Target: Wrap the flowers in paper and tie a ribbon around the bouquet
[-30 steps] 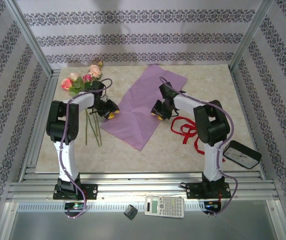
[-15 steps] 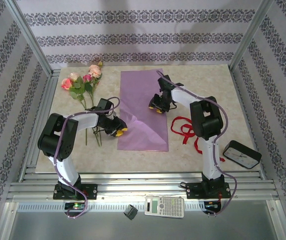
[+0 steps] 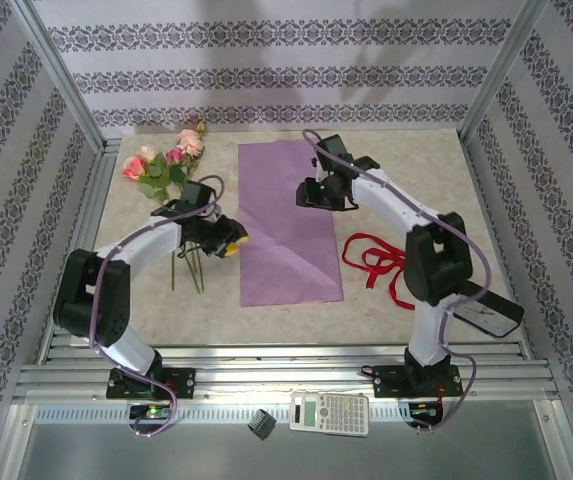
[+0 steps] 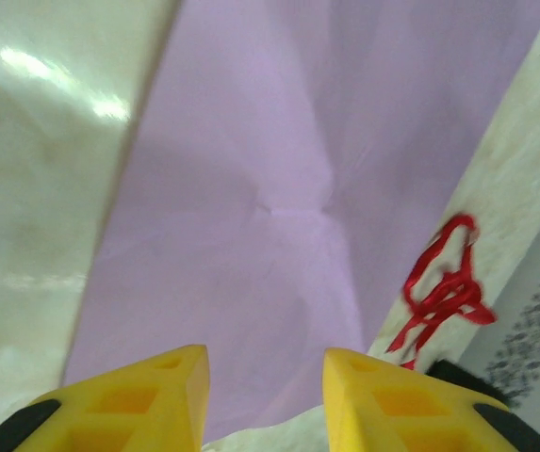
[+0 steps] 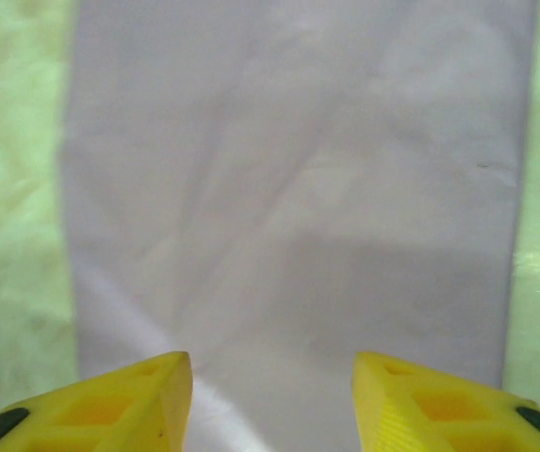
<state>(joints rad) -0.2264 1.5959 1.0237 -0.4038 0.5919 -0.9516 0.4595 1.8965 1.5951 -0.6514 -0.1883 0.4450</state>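
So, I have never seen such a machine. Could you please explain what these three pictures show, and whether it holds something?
This is a robot with two arms bolted at the near edge of a table. Each arm ends in a gripper with two yellow fingers.

The wide picture comes from a camera above and behind the arms. The other two come from small cameras on the wrists, looking forward past the fingers.

On the table a lilac sheet of paper lies flat. A bunch of roses lies to its left and a loose red ribbon to its right. A clock lies at the right edge, and a calculator sits on the front rail.

The left gripper is at the paper's left edge. The right gripper is over the paper, nearer its far end. Both are open and hold nothing.
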